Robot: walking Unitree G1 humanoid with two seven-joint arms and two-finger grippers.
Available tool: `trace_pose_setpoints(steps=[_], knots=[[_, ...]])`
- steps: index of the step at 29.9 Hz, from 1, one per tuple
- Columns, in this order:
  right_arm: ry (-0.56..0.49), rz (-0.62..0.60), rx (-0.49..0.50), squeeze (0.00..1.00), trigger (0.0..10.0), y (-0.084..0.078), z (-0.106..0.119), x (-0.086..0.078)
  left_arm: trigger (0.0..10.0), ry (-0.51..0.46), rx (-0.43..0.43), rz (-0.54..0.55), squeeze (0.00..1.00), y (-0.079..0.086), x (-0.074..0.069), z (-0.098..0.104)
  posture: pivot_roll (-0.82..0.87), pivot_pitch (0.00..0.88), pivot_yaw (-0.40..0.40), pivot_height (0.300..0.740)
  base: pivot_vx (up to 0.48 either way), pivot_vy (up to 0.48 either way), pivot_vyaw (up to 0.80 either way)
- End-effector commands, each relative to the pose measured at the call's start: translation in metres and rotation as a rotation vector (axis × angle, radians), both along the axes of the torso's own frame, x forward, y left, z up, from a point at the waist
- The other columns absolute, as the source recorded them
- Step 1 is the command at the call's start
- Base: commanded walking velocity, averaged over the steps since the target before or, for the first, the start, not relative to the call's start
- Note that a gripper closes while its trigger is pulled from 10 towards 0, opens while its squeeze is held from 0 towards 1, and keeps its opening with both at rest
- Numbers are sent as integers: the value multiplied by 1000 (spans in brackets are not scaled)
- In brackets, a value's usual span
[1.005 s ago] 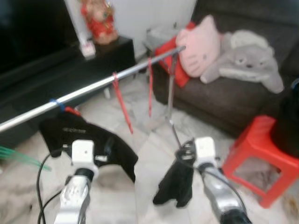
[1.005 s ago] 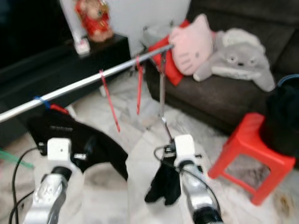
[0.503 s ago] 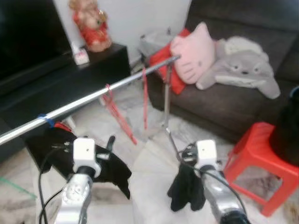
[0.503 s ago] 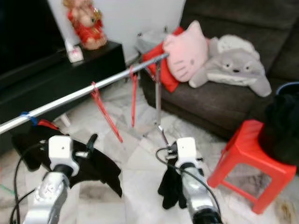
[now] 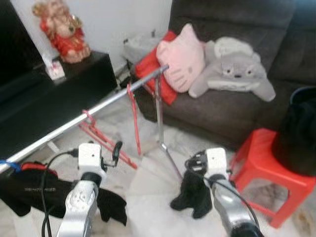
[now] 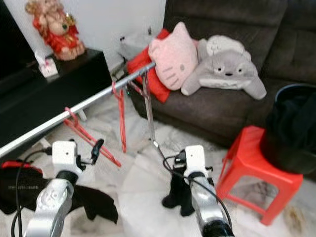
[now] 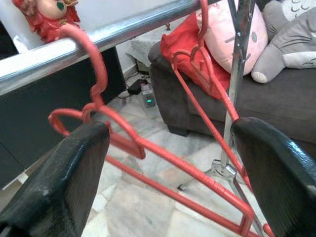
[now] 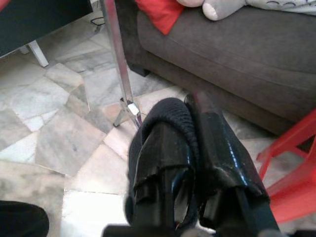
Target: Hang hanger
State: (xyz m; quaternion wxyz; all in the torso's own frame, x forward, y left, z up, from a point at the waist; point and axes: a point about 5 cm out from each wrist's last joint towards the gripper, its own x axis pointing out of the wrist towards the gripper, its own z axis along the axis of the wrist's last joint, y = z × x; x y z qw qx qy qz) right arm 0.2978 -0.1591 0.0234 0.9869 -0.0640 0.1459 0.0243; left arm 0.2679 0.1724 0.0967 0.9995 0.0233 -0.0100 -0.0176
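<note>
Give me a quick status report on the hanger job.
Left gripper open, facing the red hanger on the rail. Right gripper shut on a black garment. Rack's upright pole stands close ahead.

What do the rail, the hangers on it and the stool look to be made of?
Rail: likely polished metal, silvery with bright reflections. Red hangers: probably plastic, smooth, uniform colour, moulded curves. Red stool: looks like moulded plastic, glossy, one-piece.

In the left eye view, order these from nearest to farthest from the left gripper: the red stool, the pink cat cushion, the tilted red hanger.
1. Tilted red hanger, on the rail beside the left gripper.
2. Pink cat cushion, on the sofa beyond.
3. Red stool, far right.
</note>
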Motion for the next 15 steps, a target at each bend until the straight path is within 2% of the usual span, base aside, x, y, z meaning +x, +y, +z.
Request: trace_pose_setpoints(steps=[1,9,15], knots=[[-27,-13,-3,0,10000,-6,6,3,10000,30,0,3,0,-2,-1,-5,-139,0,91,732,311,0,0],[-27,-3,-1,0,10000,-3,6,3,10000,74,7,40,0,2,1,-7,-137,0,91,732,304,0,0],[-26,-2,-3,0,10000,-2,5,3,10000,137,10,72,0,2,4,-10,-138,0,91,732,0,0,0]])
